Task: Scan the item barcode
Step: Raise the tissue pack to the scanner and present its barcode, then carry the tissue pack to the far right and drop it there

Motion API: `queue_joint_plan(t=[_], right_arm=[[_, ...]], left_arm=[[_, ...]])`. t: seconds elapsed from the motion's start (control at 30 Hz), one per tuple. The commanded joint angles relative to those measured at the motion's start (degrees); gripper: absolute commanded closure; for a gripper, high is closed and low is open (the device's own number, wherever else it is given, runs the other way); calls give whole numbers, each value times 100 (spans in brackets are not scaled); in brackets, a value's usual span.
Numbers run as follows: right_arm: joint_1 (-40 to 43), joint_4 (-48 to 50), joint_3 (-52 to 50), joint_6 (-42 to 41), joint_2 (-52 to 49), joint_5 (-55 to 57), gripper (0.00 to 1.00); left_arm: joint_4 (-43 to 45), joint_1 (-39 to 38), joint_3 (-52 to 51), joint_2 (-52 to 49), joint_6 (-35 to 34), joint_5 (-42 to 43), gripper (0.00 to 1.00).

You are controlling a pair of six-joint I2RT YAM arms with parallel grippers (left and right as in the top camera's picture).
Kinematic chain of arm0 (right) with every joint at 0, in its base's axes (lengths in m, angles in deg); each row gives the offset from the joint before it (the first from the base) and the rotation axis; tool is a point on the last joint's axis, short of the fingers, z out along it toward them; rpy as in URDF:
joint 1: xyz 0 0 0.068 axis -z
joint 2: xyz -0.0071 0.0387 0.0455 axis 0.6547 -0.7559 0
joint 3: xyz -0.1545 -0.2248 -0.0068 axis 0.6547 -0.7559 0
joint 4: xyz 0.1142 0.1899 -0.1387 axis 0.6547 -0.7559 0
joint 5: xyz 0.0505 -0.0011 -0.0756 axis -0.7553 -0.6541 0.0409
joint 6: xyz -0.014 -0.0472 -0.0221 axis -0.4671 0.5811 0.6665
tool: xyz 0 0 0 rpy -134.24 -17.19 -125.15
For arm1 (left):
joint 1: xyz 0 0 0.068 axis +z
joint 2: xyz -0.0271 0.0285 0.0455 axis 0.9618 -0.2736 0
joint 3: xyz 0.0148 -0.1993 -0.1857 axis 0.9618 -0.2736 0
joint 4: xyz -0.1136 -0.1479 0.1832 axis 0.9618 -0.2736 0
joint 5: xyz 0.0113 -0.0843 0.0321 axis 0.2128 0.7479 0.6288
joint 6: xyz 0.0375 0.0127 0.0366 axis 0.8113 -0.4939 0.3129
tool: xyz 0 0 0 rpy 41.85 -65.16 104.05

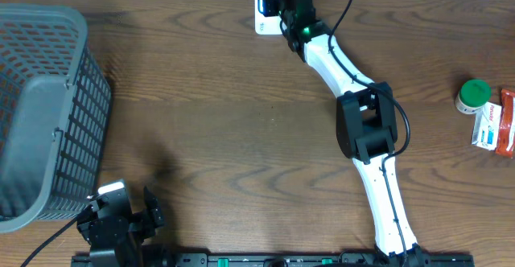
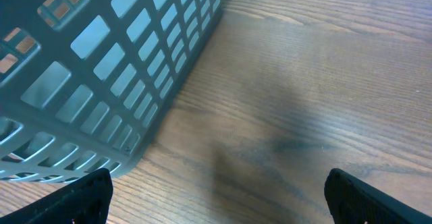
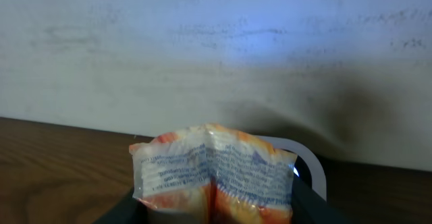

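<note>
Whitish wall (image 3: pixel 216 55) behind orange packet (image 3: pixel 213 175), print apparently unreadable

Dark wood-grain tabletop (image 1: pixel 241 114) carries a grey plastic lattice basket (image 1: pixel 48 106) at its left edge, a white stand (image 1: pixel 261 22) at the far edge, and, far right, a green-lidded round tub (image 1: pixel 472 95) just beside a white-and-blue box (image 1: pixel 485 127) and a red packet (image 1: pixel 506 122).
</note>
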Motion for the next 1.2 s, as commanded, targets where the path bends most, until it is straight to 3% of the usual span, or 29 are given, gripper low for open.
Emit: queue_joint_plan(t=[0.0,0.27,0.53,0.7,0.83,1.17], right_arm=[[42,-531,319,15,243,-55,73],[330,-3453,566,186,1534,339,75],[1058,-6867,566,177,3045,1843,73],[1941,-8260,564,164,3322,2953,71],[2804,-8273,337,-352,3309,3270,72],[4870,-7265,-1300,-509,3298,2938,73]], left_arm=[[-7,-2,74,-2,-92,-70,1],[-7,-2,74,-2,-92,-72,1],[-7,-2,74,-2,-92,-70,2],[-7,-2,74,-2,-92,-72,2],[-7,-2,74,-2,-92,-72,1],[-7,-2,74,-2,-92,-72,2]])
